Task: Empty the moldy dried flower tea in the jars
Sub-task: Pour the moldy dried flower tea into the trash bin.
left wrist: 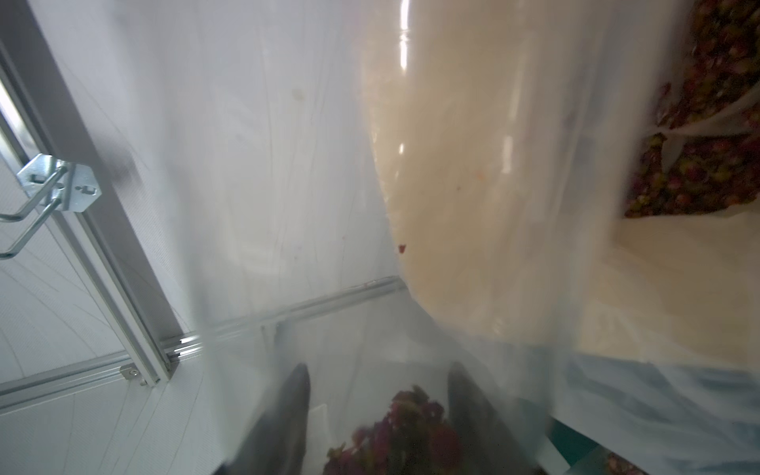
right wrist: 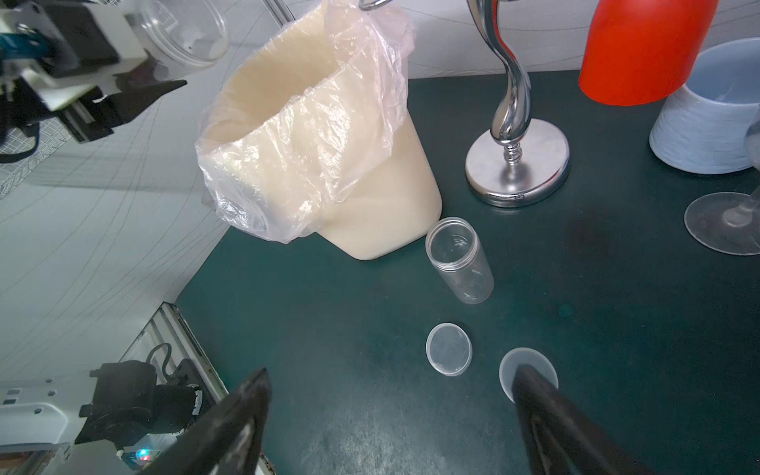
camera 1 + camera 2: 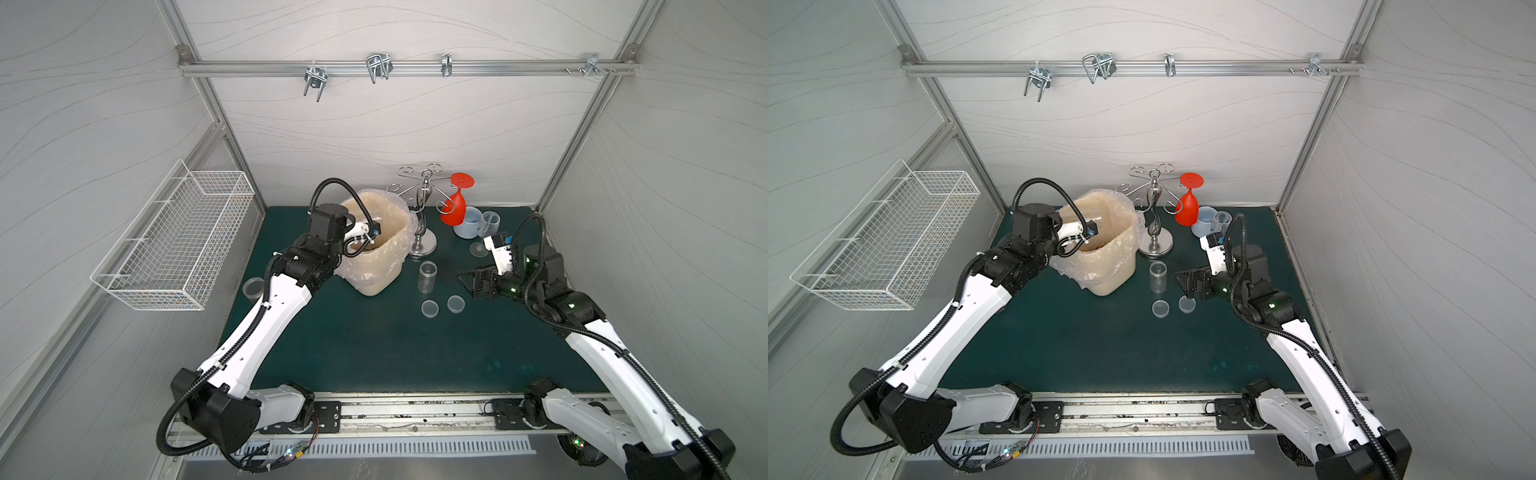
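Observation:
My left gripper [image 3: 371, 237] [image 1: 378, 370] is shut on a clear jar [image 2: 185, 28] and holds it tipped over the bag-lined beige bin [image 3: 376, 278] [image 3: 1113, 274]. The left wrist view looks through the jar's wall at the reddish dried flower tea [image 1: 405, 436] still in it between my fingers. More tea [image 1: 707, 172] lies in the bin. An open, empty jar [image 3: 428, 276] [image 2: 460, 261] stands to the right of the bin. Two lids [image 3: 429, 308] [image 3: 456, 304] lie in front of it. My right gripper [image 3: 469, 282] [image 2: 390, 372] hovers open and empty over the mat, with one finger above a lid [image 2: 530, 362].
Another clear jar stands by the left arm. To the right of the bin stands a chrome glass holder [image 3: 422, 232] with a red glass [image 3: 455, 208] hanging on it. A pale blue mug [image 3: 467, 226] and a clear wine glass [image 2: 728, 222] sit at the back right. A wire basket [image 3: 174, 237] hangs on the left wall.

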Motion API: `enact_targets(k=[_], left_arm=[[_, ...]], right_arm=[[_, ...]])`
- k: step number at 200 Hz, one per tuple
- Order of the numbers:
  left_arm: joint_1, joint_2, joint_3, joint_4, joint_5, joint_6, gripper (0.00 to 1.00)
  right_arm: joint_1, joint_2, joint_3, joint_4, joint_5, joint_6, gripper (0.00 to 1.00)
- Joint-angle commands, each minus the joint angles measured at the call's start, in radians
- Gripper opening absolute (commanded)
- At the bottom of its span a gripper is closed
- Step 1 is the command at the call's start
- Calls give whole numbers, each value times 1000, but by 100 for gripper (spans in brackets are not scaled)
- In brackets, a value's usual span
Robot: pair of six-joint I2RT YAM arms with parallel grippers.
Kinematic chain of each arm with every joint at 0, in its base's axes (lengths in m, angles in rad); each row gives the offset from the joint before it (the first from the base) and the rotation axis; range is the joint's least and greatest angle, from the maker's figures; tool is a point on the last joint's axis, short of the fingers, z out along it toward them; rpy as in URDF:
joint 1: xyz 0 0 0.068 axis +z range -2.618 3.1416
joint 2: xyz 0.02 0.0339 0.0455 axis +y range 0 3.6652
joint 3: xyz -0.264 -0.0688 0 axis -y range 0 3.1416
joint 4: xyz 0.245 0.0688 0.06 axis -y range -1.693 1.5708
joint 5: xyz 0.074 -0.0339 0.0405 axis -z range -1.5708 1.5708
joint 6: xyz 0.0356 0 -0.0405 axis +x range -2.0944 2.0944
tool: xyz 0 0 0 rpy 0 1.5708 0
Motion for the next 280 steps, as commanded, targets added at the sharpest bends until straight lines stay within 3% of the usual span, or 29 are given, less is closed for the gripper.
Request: enact_targets(k=[1, 61, 94, 198, 222, 280], left_arm=[[13, 17, 51, 67, 2, 137, 0], [27, 44, 25, 184, 20, 355, 0], [49, 44, 17, 223, 95, 399, 0], [96, 32, -36, 321, 177, 521, 0], [123, 23, -65, 351, 257, 550, 0], [160, 28, -161, 566, 356, 661, 0]], right_arm=[[4, -7, -13, 9, -13, -7, 92], [7, 18, -12, 8, -27, -9, 93], [7, 27, -12, 14, -36, -7, 93], [23, 47, -18, 23, -50, -4, 95], [31, 55, -13, 22, -53, -6, 95], [56, 62, -3, 22, -57, -1, 99]])
